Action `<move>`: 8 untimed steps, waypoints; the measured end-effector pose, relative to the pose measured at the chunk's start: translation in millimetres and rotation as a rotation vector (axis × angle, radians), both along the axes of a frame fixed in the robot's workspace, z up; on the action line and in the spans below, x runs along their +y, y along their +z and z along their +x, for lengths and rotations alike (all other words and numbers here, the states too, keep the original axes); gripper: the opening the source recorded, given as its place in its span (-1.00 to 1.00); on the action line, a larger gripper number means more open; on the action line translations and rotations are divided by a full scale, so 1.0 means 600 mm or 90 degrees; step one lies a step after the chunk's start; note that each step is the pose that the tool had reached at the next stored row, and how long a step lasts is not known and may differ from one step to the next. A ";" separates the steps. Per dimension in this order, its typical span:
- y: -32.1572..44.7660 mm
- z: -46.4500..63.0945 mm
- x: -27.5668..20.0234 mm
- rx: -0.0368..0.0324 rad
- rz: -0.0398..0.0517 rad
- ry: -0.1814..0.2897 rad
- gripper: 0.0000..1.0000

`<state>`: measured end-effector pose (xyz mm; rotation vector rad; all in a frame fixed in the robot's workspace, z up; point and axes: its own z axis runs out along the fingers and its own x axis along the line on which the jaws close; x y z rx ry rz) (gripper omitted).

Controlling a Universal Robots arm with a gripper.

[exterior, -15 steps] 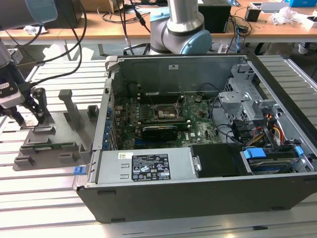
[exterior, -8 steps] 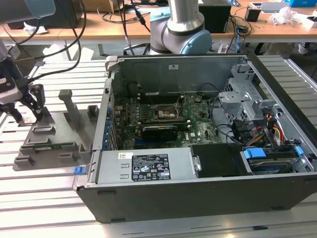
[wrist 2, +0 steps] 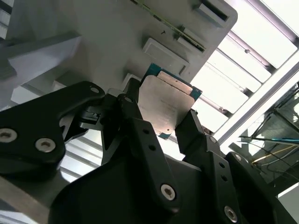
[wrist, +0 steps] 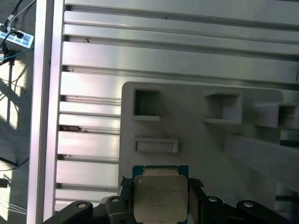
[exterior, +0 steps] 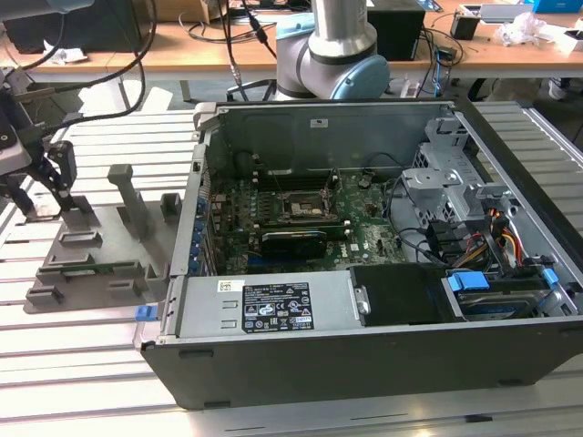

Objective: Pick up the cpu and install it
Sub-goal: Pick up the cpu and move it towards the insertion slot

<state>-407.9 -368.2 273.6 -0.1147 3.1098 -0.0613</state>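
The cpu (wrist 2: 166,100) is a flat square chip with a silver-grey top and a thin green rim, also seen as the cpu (wrist: 160,193). My gripper (wrist 2: 159,114) is shut on it, with one black finger (wrist 2: 131,105) against each of two opposite edges. In the first wrist view the gripper (wrist: 160,186) holds the chip over the grey holder tray (wrist: 196,126). At the exterior view's left, the gripper (exterior: 56,177) hangs over the far left part of that tray (exterior: 100,246). The dark cpu socket (exterior: 301,208) lies on the motherboard inside the open computer case, well to the exterior view's right of the gripper.
The open computer case (exterior: 364,355) has tall walls, a power supply (exterior: 264,305) along its near side and drive cages (exterior: 437,182) at the exterior view's right. Upright posts (exterior: 127,196) rise from the tray. The table is slatted aluminium (exterior: 82,364). The arm's base (exterior: 337,45) stands behind the case.
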 end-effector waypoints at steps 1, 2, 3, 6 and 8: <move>0.006 0.000 0.0000 -0.0001 0.0001 0.000 0.09; 0.011 0.000 0.0000 0.0000 0.0002 0.000 0.09; 0.015 0.000 0.0000 0.0000 0.0002 0.000 0.09; 0.029 0.000 0.0000 0.0000 0.0003 0.000 0.09; 0.038 0.000 0.0000 0.0000 0.0004 0.000 0.09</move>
